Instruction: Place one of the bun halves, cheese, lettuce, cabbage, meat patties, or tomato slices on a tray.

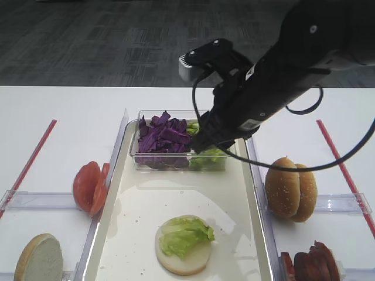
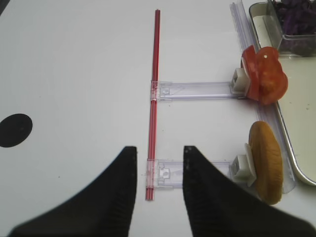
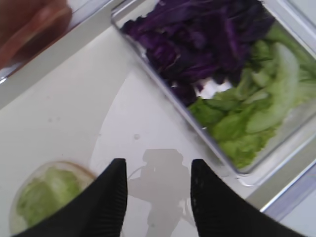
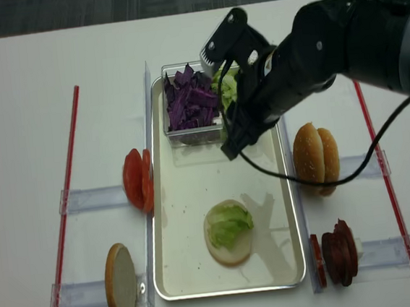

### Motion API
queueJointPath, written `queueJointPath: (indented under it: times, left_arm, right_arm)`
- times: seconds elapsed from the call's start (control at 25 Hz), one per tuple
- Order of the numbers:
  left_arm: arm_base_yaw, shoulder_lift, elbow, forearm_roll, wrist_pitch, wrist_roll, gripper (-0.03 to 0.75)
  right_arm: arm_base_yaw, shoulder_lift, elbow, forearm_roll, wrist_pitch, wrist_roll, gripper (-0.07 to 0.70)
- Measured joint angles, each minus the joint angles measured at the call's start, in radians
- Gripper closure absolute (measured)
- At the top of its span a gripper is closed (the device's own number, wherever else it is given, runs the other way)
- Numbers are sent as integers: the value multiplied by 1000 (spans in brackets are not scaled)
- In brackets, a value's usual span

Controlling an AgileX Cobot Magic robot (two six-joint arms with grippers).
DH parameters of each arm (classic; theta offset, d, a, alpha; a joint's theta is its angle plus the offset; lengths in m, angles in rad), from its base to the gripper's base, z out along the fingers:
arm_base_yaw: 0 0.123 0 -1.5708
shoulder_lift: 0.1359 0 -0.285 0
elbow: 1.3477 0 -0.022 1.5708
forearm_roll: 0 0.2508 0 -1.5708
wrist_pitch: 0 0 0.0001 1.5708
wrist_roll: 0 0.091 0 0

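Note:
On the cream tray [image 1: 146, 199] lies a bun half [image 1: 176, 264] with a lettuce [image 1: 184, 234] leaf on top. At the tray's far end a clear box holds purple cabbage [image 1: 163, 137] and more lettuce [image 3: 247, 113]. My right gripper [image 3: 157, 165] hangs open and empty above the bare tray, just in front of the box. My left gripper [image 2: 159, 150] stands open over the white table, left of the tomato slices [image 2: 266, 79] and a bun half [image 2: 266, 163] standing on edge.
Two sesame bun halves [image 1: 290, 188] and the meat patties [image 1: 310, 260] stand in clear holders right of the tray. Red strips [image 1: 32, 155] mark both sides of the table. The box's clear wall [image 3: 168, 103] rises close ahead of the right fingers.

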Motion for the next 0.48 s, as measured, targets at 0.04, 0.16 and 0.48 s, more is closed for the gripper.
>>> queueJointPath:
  times: [0.04, 0.16, 0.48]
  left_arm:
    - [0, 0, 0, 0, 0, 0, 492]
    - [0, 0, 0, 0, 0, 0, 492]
    - [0, 0, 0, 0, 0, 0, 492]
  right_arm:
    - [-23, 0, 0, 0, -12, 0, 287]
    - [-89, 0, 0, 0, -44, 0, 287]
    - [-252, 0, 0, -15, -81, 52, 287]
